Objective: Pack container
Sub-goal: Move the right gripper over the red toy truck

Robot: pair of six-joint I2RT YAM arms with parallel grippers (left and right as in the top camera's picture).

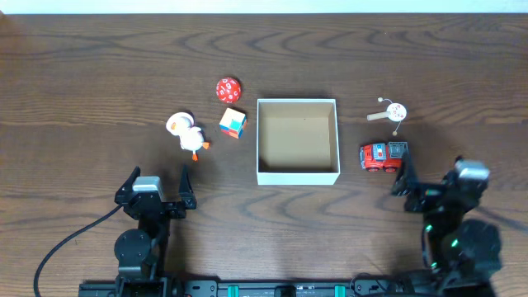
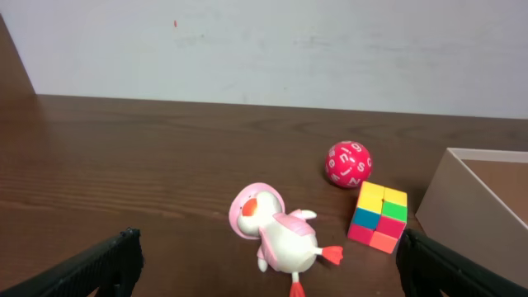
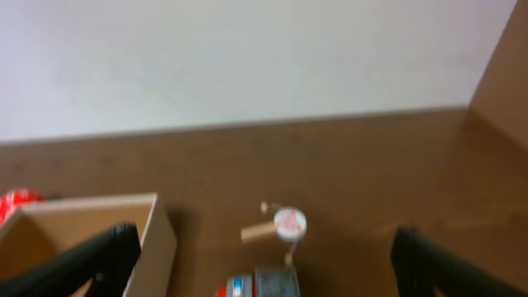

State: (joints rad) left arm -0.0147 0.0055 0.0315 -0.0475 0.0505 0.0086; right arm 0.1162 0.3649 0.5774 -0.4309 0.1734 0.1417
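Note:
The container [image 1: 298, 176], a square white-walled box with a bare brown inside, sits mid-table. To its left lie a white-and-pink duck toy [image 1: 187, 133], a red ball [image 1: 228, 89] and a colour cube [image 1: 233, 123]. A red toy truck [image 1: 382, 156] and a small rattle drum [image 1: 393, 111] lie to its right. My left gripper [image 1: 159, 175] stands open just in front of the duck [image 2: 276, 235], its black fingers [image 2: 103, 266] wide on either side. My right gripper [image 1: 432, 165] is open too, just in front and right of the truck [image 3: 266, 285], with nothing between its fingers [image 3: 437, 264].
In the left wrist view the cube [image 2: 378, 216] and ball [image 2: 347, 162] lie past the duck, with the container wall [image 2: 450, 198] at the right. The right wrist view is blurred; the container corner [image 3: 157, 239] and rattle drum [image 3: 289, 223] show there. A wall stands behind the table.

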